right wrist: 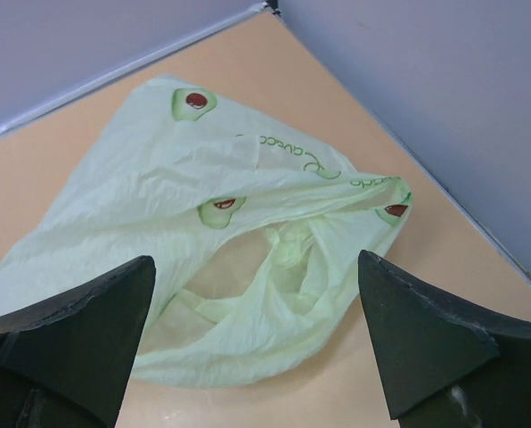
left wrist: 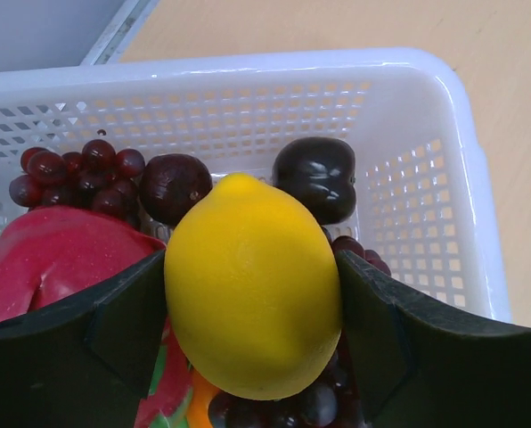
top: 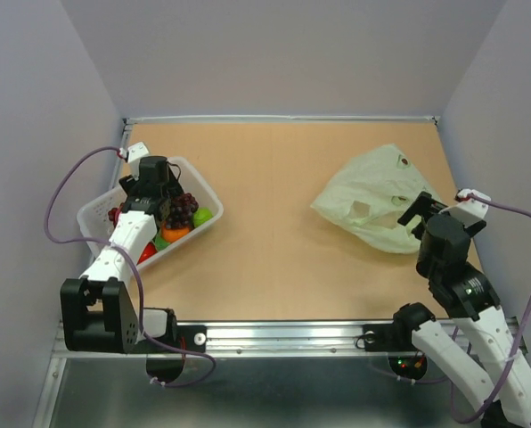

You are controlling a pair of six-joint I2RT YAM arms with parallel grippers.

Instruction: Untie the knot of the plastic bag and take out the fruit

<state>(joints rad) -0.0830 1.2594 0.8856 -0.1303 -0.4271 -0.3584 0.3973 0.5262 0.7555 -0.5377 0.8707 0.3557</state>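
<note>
Right wrist, plastic bag (right wrist: pixel 159 178) just ahead of spread right claw (right wrist: pixel 255 267), left claw (left wrist: pixel 252 260) pinching lemon (left wrist: pixel 248 290)

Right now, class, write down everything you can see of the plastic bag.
The plastic bag is thin, crinkly, translucent pale green film printed with avocados and lettering. It lies slack and flattened on the table, far right, mouth gaping, nothing showing inside. The open right gripper hangs just before it, seemingly apart.

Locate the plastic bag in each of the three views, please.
Top external: plastic bag lies at right, by the right gripper.
Right wrist: plastic bag fills the centre, below the open gripper.
Left wrist: not in it.
Shared landmark: the tan table, in all three.
</note>
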